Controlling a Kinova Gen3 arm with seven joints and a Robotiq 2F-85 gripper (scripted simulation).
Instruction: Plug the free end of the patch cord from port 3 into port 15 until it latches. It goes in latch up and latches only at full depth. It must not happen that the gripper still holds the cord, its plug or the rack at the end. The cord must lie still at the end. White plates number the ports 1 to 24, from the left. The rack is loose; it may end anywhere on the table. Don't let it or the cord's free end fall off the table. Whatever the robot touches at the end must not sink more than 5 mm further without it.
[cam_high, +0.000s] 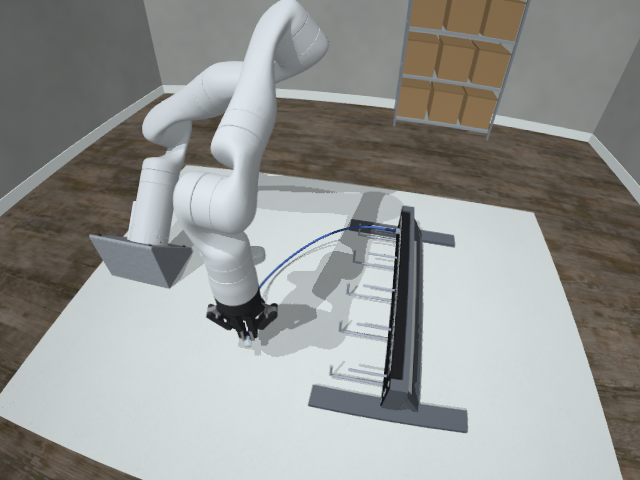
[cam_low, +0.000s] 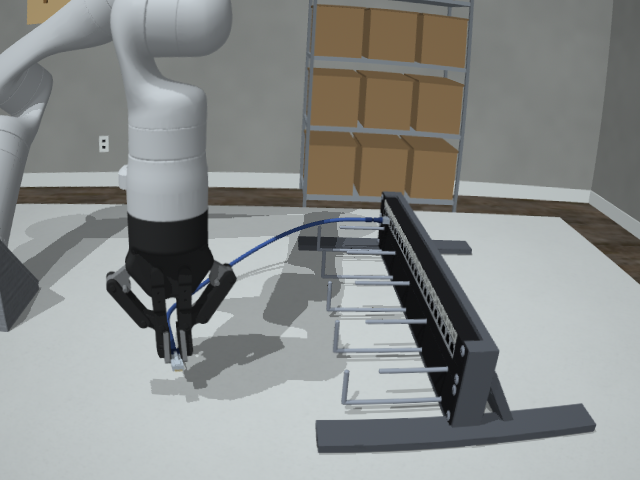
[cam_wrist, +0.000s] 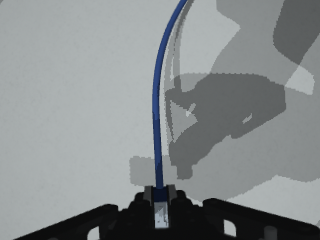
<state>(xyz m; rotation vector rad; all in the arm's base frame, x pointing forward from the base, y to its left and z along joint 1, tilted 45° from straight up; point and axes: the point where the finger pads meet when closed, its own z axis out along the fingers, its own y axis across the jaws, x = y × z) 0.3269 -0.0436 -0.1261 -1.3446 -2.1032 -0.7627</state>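
My gripper (cam_high: 247, 333) points straight down and is shut on the clear plug (cam_low: 179, 358) at the free end of the blue patch cord (cam_low: 268, 241). The plug hangs a little above the white table, its shadow below it. In the wrist view the plug (cam_wrist: 160, 213) sits between my fingers and the cord (cam_wrist: 159, 110) runs away from it. The cord arcs up to a port near the far left end of the black patch panel (cam_low: 421, 281), which stands on the grey rack (cam_high: 408, 310). The port numbers are too small to read.
Several grey cable-management hooks (cam_low: 372, 315) stick out from the panel's front towards me. The rack's long feet (cam_low: 454, 428) lie across the table. My arm's grey base (cam_high: 139, 258) stands at the table's left. A shelf with cardboard boxes (cam_low: 385, 98) stands behind the table.
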